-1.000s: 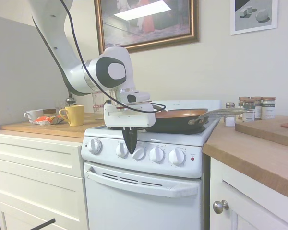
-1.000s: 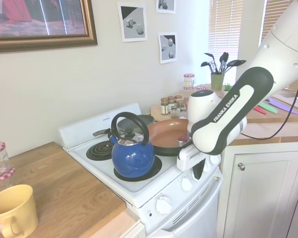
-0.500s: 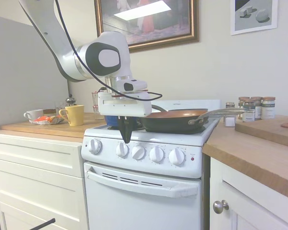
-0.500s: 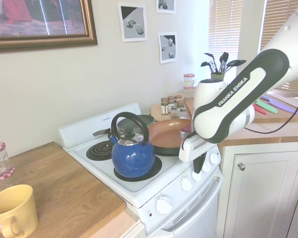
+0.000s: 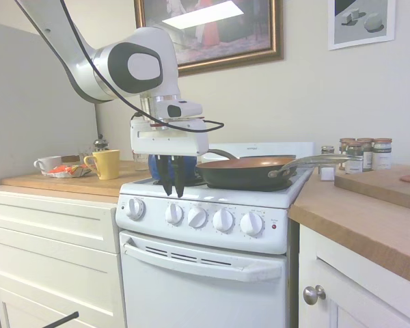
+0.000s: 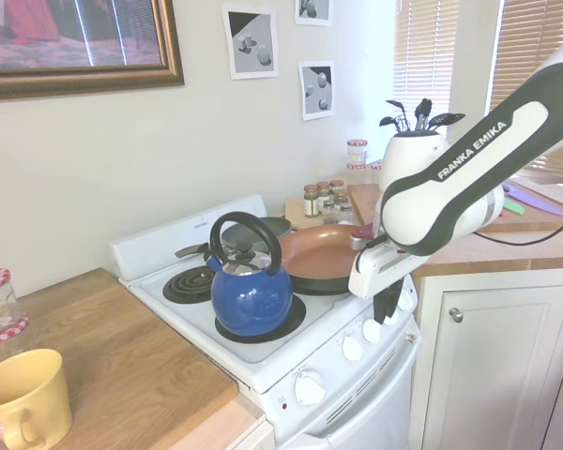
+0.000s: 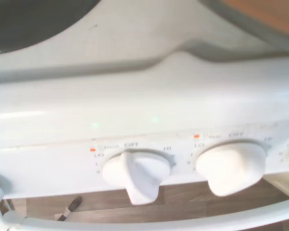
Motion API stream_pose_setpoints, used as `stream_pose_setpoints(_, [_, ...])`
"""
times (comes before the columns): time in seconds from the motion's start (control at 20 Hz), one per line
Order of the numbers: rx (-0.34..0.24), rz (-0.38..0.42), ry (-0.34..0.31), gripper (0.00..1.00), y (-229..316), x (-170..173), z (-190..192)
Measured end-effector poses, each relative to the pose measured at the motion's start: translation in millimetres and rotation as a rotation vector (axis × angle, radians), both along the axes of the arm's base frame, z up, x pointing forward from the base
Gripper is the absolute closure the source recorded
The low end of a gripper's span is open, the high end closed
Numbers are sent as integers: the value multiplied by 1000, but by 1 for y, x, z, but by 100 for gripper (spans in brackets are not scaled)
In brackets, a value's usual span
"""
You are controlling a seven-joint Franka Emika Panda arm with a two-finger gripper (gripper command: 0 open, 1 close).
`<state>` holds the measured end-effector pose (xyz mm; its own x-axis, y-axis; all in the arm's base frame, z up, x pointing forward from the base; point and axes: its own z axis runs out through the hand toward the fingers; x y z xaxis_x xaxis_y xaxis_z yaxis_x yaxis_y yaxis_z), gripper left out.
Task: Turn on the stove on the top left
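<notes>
White stove (image 5: 205, 273); gripper (image 5: 169, 186) parted above knobs (image 5: 197, 217)

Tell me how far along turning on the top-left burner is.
Done: in the wrist view, one knob looks turned, its grip pointing away from OFF, unlike its neighbour. In hand: nothing; the gripper hangs open above the stove knob row. Left: confirming the rear-left coil heats; no glow visible.
</notes>
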<state>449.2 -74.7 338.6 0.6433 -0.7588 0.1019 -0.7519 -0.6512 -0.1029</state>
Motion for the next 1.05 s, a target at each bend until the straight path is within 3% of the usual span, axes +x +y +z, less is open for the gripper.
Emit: stream_pose_setpoints(1.05, [17,-2,-1,0,6,-1,4])
